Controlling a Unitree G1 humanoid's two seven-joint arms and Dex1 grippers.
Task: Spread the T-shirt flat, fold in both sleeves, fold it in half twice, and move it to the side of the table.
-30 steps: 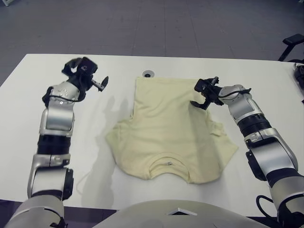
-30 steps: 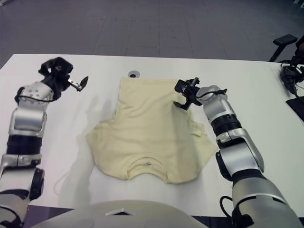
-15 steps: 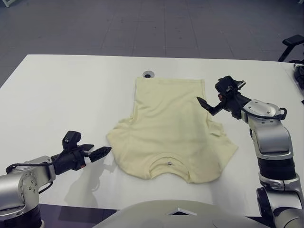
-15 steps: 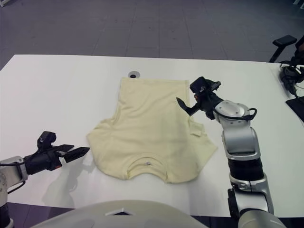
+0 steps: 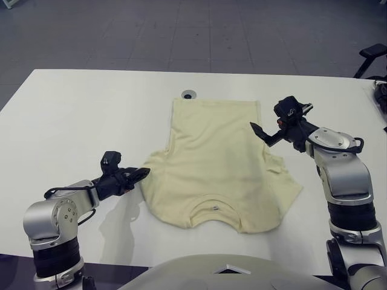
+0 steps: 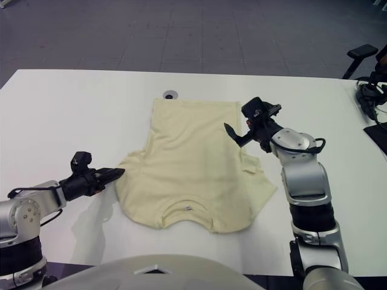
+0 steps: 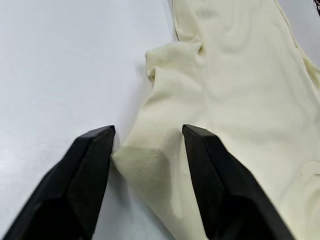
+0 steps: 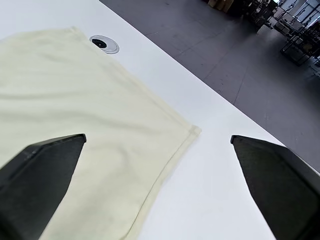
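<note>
A pale yellow T-shirt (image 5: 217,163) lies on the white table (image 5: 91,109), collar toward me and hem at the far side. Both sleeves stick out from the body. My left gripper (image 5: 140,174) sits low at the shirt's left sleeve (image 5: 151,164). It is closing, and in the left wrist view its black fingers (image 7: 90,170) stand on either side of the sleeve's edge (image 7: 142,157). My right gripper (image 5: 265,124) hovers open over the shirt's right edge. The right wrist view looks between its fingers at the hem's right corner (image 8: 192,131).
A round cable grommet (image 5: 189,94) is set in the table just beyond the hem. Black gear (image 5: 381,90) sits at the table's far right edge. Bare table surface lies to the left and right of the shirt.
My left arm swung from the far left of the table down to the near side, then in to the left sleeve. My right gripper pulled back off the shirt's right edge, then held still.
</note>
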